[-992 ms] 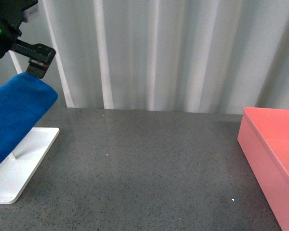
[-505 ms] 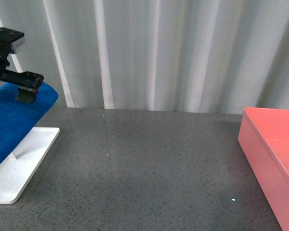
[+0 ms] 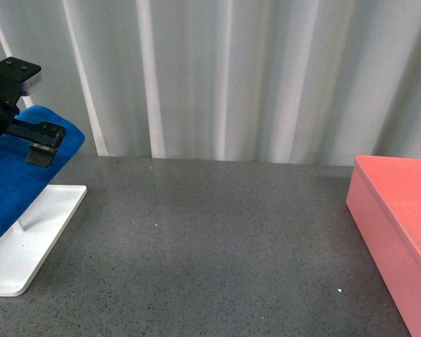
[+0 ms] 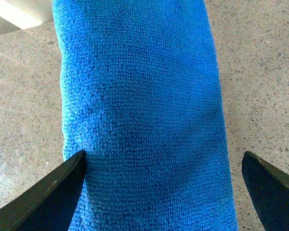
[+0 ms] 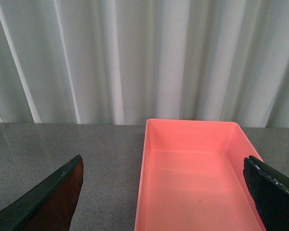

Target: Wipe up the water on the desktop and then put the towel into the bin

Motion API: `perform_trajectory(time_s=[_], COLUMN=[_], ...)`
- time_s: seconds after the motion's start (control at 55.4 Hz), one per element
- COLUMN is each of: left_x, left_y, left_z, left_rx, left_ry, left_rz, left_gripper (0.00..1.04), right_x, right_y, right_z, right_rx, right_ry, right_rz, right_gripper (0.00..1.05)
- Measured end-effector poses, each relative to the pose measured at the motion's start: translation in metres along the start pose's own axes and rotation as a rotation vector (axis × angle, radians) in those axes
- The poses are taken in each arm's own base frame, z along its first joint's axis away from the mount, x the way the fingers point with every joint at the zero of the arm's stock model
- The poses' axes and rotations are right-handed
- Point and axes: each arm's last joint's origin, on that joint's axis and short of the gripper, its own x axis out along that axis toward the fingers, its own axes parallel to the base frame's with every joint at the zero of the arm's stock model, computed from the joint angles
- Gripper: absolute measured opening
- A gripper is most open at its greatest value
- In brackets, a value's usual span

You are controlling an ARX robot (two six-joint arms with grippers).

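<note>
A white curtain (image 3: pixel 266 77) and a white rack base (image 3: pixel 38 235)
The curtain hangs in long folds across the back. The flat base lies at the left, with a thin post (image 3: pixel 20 226) going up from it.

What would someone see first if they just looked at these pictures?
The bright blue towel jumps out first, draped over a white rack at the far left of the desktop, with the left tool open on either side of it. Next comes the salmon-pink bin at the right edge, which looks empty in the right wrist view.
</note>
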Motion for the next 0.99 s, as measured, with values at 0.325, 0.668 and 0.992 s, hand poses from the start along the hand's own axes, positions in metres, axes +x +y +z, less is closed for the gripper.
perform_trajectory(time_s=[0.325,0.668,0.992], left_x=[0.005,0.003,-0.044], left_y=[0.002,0.001,0.002], left_z=[-0.008,-0.010,0.017], left_rx=[0.061,0.069,0.068], left_ry=[-0.012,-0.025,-0.148], left_rz=[0.027,-0.002,-0.049], left_gripper=[0.43,0.04,0.04], right_x=[0.000,0.000,0.000], right_y=[0.000,0.000,0.000], right_z=[0.000,0.000,0.000], right_rx=[0.000,0.000,0.000], right_ry=[0.000,0.000,0.000], right_rz=[0.000,0.000,0.000], right_gripper=[0.98,0.98,0.98])
